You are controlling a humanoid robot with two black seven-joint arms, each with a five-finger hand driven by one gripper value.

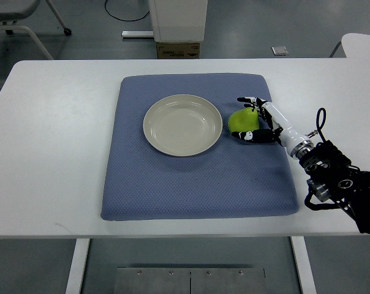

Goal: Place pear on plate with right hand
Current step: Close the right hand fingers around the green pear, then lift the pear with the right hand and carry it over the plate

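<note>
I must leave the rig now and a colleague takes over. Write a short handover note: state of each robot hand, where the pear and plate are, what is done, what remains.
Right robot hand: fingers open around the pear, reaching it from its right side.
Left robot hand: not in view.
Pear: on or just above the blue mat, right of the plate, close to its rim; whether it is lifted cannot be told.
Plate: empty, in the upper middle of the mat.
Done: the hand has reached the pear.
Left: grasp the pear, carry it leftward over the plate, set it down, open the hand and withdraw.
</note>
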